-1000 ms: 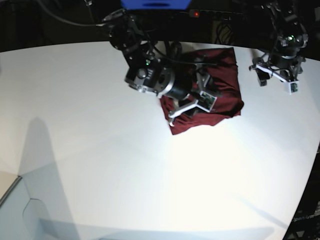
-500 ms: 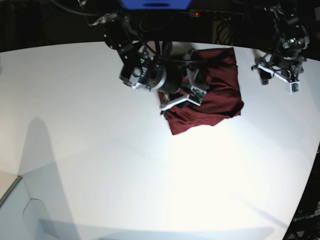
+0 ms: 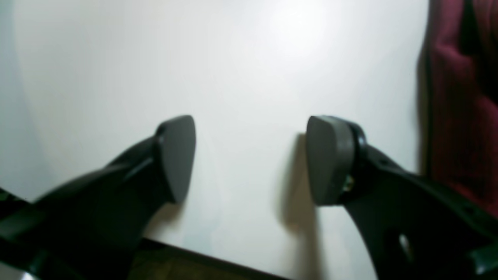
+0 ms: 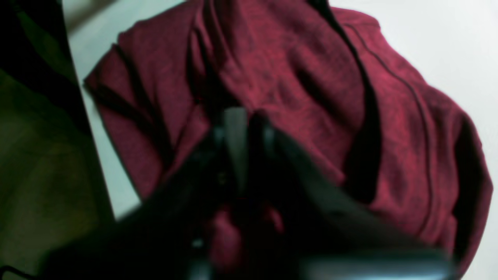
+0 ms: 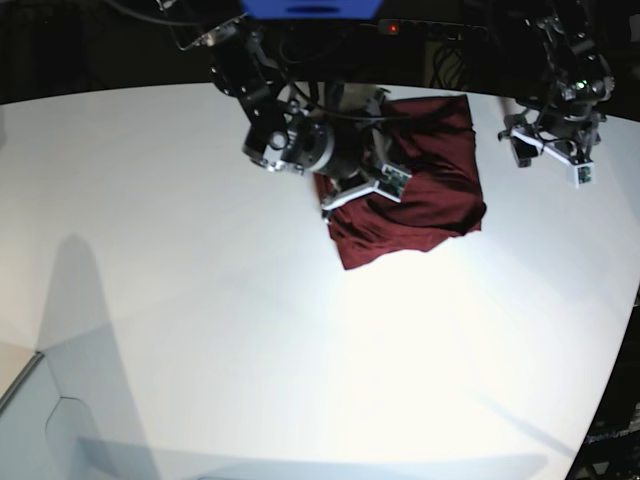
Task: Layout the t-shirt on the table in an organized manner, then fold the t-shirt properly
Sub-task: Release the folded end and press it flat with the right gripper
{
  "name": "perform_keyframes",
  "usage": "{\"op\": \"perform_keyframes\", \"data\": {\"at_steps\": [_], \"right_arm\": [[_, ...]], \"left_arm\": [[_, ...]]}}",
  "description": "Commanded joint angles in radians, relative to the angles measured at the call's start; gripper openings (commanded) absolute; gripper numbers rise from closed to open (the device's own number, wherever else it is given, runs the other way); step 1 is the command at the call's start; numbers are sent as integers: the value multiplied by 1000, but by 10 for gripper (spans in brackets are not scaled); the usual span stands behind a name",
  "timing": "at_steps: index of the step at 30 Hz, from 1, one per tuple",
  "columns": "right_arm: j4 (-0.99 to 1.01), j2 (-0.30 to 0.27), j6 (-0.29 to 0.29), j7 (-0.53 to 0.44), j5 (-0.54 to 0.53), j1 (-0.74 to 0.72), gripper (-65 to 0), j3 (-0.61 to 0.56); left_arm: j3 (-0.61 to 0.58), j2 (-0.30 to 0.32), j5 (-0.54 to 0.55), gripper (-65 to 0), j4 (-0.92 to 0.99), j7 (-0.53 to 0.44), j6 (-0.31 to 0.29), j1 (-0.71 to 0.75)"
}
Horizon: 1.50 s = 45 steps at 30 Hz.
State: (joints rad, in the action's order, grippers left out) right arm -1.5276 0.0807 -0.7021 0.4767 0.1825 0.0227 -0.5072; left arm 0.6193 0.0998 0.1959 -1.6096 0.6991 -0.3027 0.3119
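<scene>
Two pincers work the far edge of the worktop [image 5: 200, 330]: the right pincer [image 5: 352, 190] is closing above the bunched t-shirt [image 5: 430, 200]. Beyond it the left pincer [image 5: 548, 150] hangs spread wide, gripping nothing. Lifting slowly should free the layers without dragging the heap.

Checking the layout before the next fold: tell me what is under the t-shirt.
The t-shirt lies bunched on the white table, whose bare top shows around it. The right gripper is closing above the fabric. Anything beneath the fabric is hidden.
</scene>
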Motion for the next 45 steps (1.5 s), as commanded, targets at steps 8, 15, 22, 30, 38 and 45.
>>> {"op": "perform_keyframes", "data": {"at_steps": [8, 15, 22, 30, 38, 45], "right_arm": [[-218, -5, 4, -22, -16, 55, -650, -97], [-328, -3, 4, -20, -16, 110, -650, -187], [-236, 3, 4, -20, -16, 110, -650, -293], [-129, 24, 4, -20, -15, 101, -499, -291], [-281, -19, 4, -20, -15, 112, -343, -281], [-331, -37, 4, -20, -15, 145, -344, -113]], "left_arm": [[7, 11, 12, -219, -30, -11, -2, -1], [11, 38, 15, -219, -50, -9, -2, 7], [11, 41, 10, -219, -50, -9, -2, 10], [37, 42, 12, -219, -90, -9, -2, 34], [205, 41, 18, -217, -114, -9, -105, 28], [241, -19, 18, -217, -292, -9, -189, 10]]}}
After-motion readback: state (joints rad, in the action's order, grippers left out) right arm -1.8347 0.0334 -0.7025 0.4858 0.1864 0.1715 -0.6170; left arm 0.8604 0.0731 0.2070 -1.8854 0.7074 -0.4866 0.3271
